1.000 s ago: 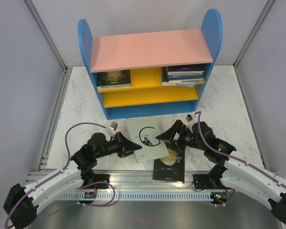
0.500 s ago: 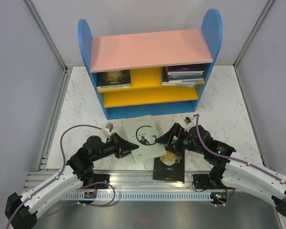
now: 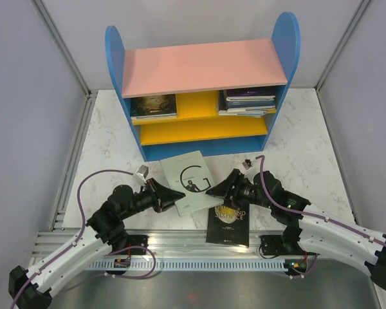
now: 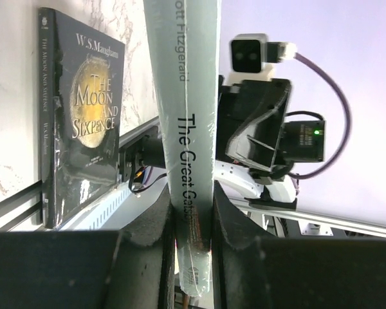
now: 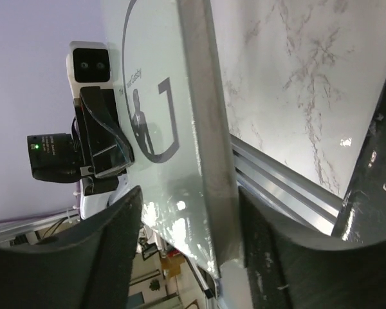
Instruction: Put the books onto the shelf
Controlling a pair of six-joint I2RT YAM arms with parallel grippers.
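The pale grey book with a large "G" is lifted off the table in front of the shelf. My left gripper is shut on its spine edge, both pads pressed to the covers. My right gripper straddles the opposite page edge. Its jaws are still apart: one finger lies against the pages, the other stands clear of the cover. A black book lies flat near the front edge. Other books rest on the upper yellow shelf, on the left and stacked on the right.
The lower yellow shelf holds nothing. An aluminium rail runs along the table's near edge, under the black book's lower end. Grey walls close in on both sides.
The grey book has shifted left and toward the shelf with my left gripper. My right gripper followed it, and its jaws have narrowed around the book's page edge.
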